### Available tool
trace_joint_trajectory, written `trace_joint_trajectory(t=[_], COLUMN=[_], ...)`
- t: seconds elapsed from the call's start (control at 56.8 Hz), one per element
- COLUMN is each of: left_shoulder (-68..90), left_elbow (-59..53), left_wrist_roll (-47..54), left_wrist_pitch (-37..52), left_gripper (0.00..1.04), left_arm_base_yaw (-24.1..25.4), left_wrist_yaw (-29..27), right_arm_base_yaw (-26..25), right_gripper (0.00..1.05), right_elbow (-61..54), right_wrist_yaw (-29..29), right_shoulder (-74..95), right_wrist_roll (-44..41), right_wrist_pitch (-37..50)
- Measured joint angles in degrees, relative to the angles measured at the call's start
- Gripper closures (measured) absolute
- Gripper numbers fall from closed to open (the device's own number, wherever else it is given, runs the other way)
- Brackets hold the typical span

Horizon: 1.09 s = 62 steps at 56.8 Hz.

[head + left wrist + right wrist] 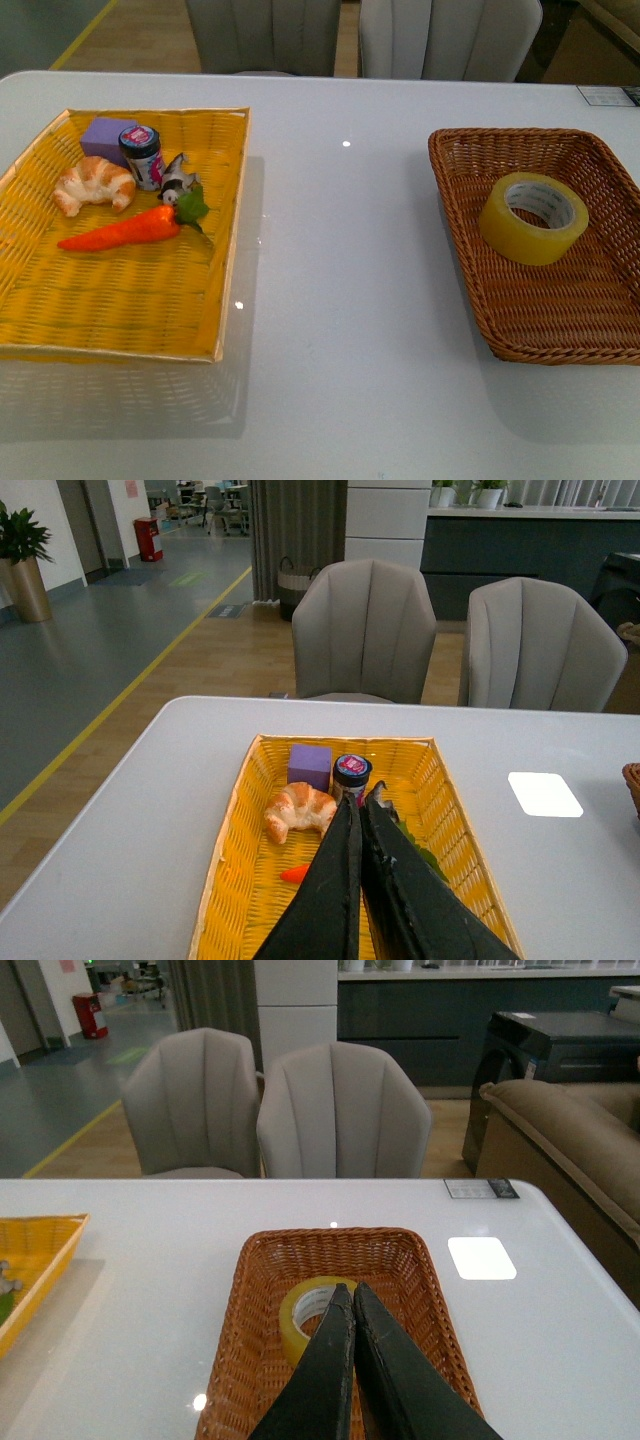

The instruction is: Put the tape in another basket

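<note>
One tape [533, 217] lay inside the brown basket [470, 260]. Beside that basket stood one yellow basket [120, 300] holding five items. Both tools, left tool [358, 802] and right tool [347, 1291], were pinched closed, empty.

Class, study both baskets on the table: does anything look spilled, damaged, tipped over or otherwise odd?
Nothing stands out. The tape lies flat in the brown basket. The croissant, carrot, purple block and small jar sit tidily in the yellow basket. Nothing is spilled or broken.
</note>
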Motion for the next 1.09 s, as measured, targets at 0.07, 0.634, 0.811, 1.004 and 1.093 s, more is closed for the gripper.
trace_joint_trajectory(t=[0.07, 0.634, 0.811, 1.004, 1.093], left_shoulder=[0.0, 0.0, 0.0, 0.0, 0.0], left_elbow=[0.0, 0.0, 0.0, 0.0, 0.0], left_wrist_roll=[0.0, 0.0, 0.0, 0.0, 0.0], left_wrist_pitch=[0.0, 0.0, 0.0, 0.0, 0.0], left_gripper=[1.03, 1.03, 1.03, 0.79, 0.61], left_arm_base_yaw=[0.0, 0.0, 0.0, 0.0, 0.0], left_wrist_yaw=[0.0, 0.0, 0.0, 0.0, 0.0], right_arm_base_yaw=[0.0, 0.1, 0.1, 0.1, 0.1], right_gripper=[1.03, 1.03, 1.03, 0.71, 0.53], right_elbow=[0.0, 0.0, 0.0, 0.0, 0.0], right_wrist_yaw=[0.0, 0.0, 0.0, 0.0, 0.0], right_shoulder=[-1.3, -14.9, -15.0, -15.0, -15.0], right_wrist_roll=[0.0, 0.0, 0.0, -0.1, -0.1], right_wrist_pitch=[-1.2, -15.2, -15.3, -15.3, -15.3])
